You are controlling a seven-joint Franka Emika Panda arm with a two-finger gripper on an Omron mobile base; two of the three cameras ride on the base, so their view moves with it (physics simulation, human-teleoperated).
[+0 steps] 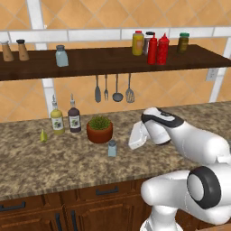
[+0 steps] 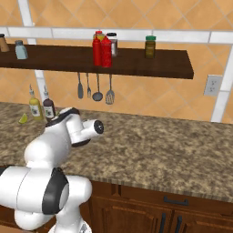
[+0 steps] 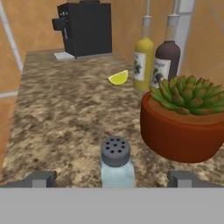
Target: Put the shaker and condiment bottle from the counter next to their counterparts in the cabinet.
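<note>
Shaker (image 3: 116,166) is standing upright on the counter (image 1: 40,167) just beside the potted succulent (image 3: 186,120) — centred between the spread-open fingertips (image 3: 40,179), seemingly lined up for a grasp. Gripper (image 1: 136,136) is hovering near it, holding nothing — the condiment bottle (image 1: 163,48) is sitting on the cabinet (image 1: 99,61) already.

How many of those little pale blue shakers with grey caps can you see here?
2. One pale blue-grey shaker stands on the speckled granite counter beside the potted succulent; the other shaker stands on the dark wooden wall shelf, left part.
</note>
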